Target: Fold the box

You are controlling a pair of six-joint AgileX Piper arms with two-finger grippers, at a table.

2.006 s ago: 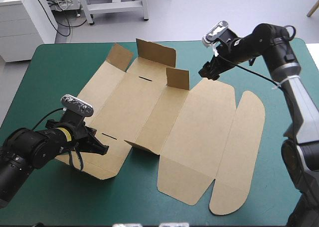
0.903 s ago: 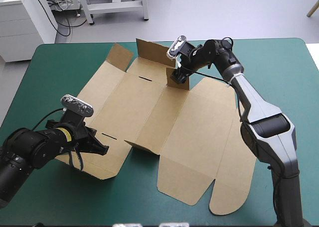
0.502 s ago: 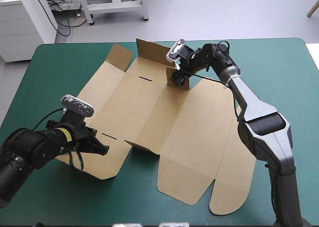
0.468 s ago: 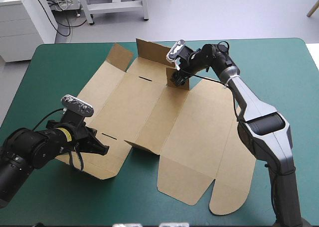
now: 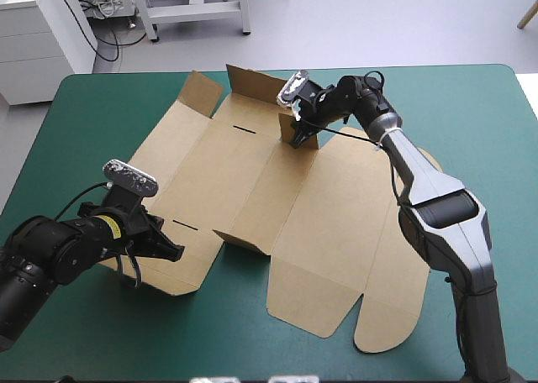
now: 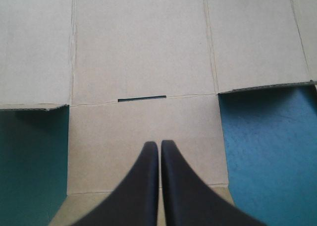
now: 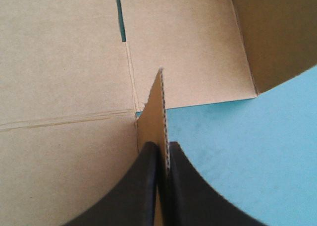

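Brown cardboard box sheet [image 5: 252, 190] spread on teal-green table [image 5: 101, 106]; left gripper [image 5: 168, 250] hovers shut over its near flap [image 6: 143, 122], right gripper [image 5: 294, 137] pinches its far upright flap [image 7: 157, 118], which may slip or tear if yanked

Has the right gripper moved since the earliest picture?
Yes. The right gripper has swung left along the far edge of the table, onto the small upright flap of the box, where its jaws now pinch the board.

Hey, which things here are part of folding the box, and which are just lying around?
In the job: brown box; right pincer, shut on its raised flap; left pincer, shut, over the box.
Lying about: nothing; only the teal-green cover.
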